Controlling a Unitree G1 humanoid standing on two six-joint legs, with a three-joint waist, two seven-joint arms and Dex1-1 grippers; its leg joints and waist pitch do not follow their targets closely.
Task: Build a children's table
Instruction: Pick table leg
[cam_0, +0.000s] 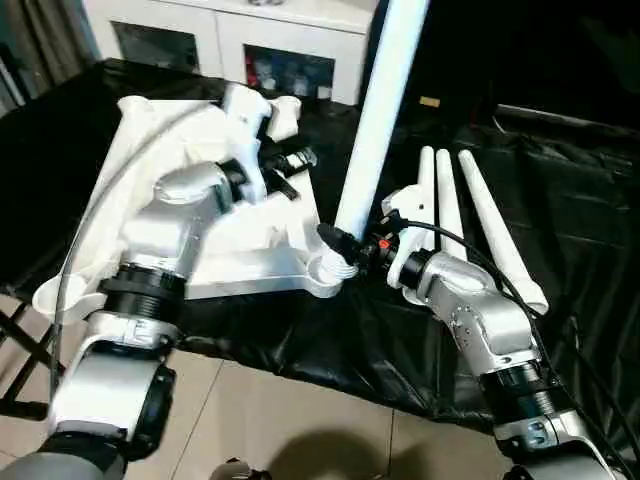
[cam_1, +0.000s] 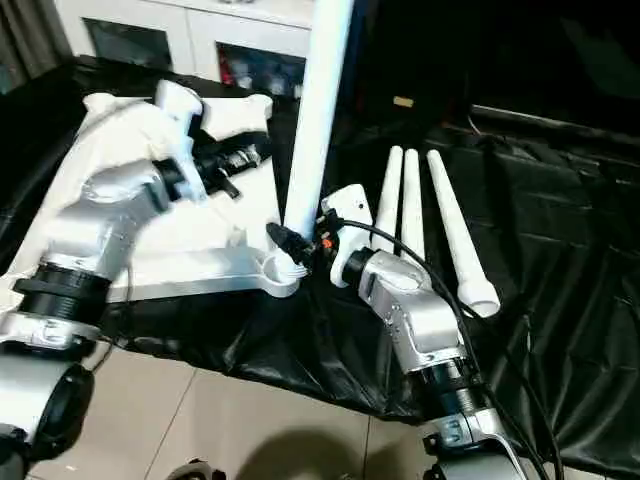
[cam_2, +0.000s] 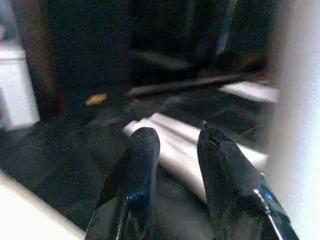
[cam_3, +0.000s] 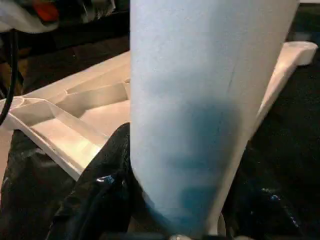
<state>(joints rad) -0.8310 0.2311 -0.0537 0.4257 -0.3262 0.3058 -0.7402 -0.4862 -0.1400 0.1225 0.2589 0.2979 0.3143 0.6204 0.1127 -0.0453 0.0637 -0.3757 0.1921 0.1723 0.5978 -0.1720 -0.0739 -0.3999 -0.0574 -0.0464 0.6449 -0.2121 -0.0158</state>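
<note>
A black cloth is covering the bench (cam_0: 560, 200), with a white cabinet (cam_0: 290, 40) standing behind it. The tabletop (cam_0: 250, 240) is lying underside up, so its corner sockets are facing upward. The right gripper (cam_0: 345, 252) is pinching a leg (cam_0: 375, 120) near its base with its fingers, holding it upright in the near corner socket (cam_0: 330, 272), probably to seat it. The left gripper (cam_2: 172, 150) is hovering over the tabletop, fingers slightly parted and holding nothing. Three spare legs (cam_0: 450, 210) are lying side by side on the cloth.
</note>
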